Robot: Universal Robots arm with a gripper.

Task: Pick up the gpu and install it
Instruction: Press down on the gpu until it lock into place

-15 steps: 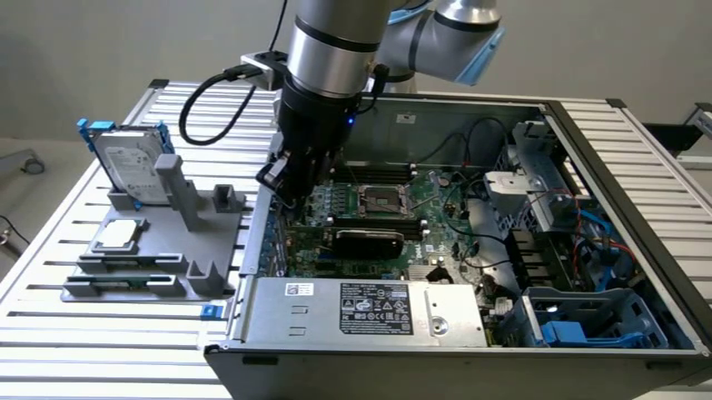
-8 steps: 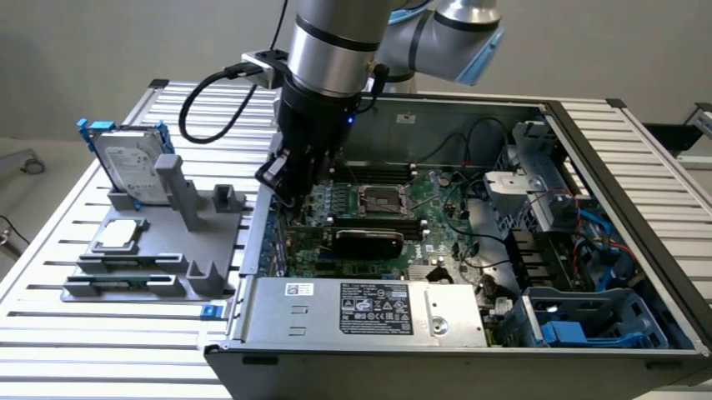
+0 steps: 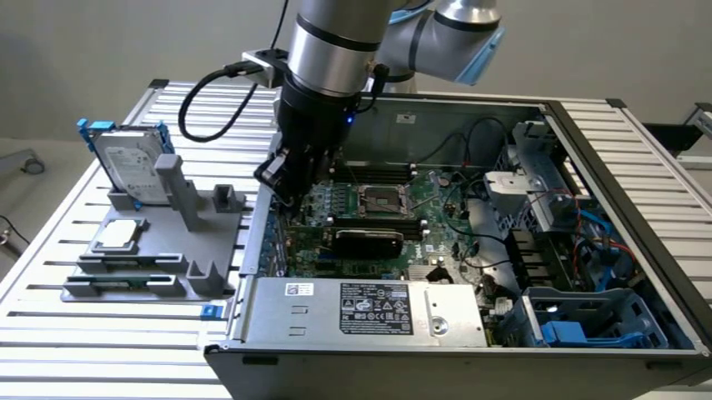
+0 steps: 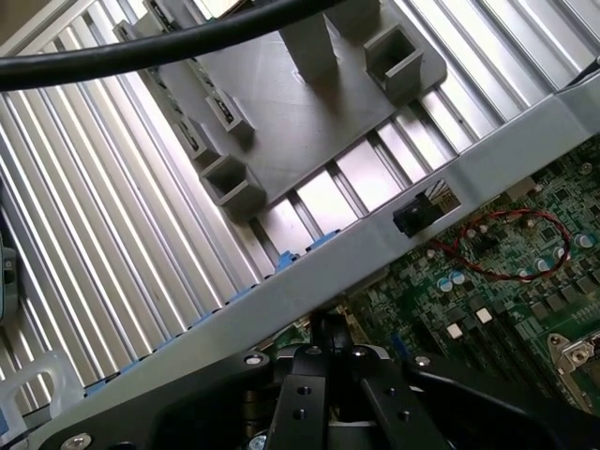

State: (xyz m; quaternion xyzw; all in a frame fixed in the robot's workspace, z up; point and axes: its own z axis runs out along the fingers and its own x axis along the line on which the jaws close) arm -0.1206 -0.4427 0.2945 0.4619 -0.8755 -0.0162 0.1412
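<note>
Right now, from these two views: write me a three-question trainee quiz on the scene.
1. True or false: the black glossy gpu card lies on the grey plastic fixture tray.
2. The silver hard drive with blue frame is: A) upright on the fixture tray; B) flat inside the case; C) in the gripper.
3. Fill in: the black gripper hangs inside the open metal computer case, over the green ___.

Key
1. False: it sits inside the case.
2. A
3. motherboard
</note>
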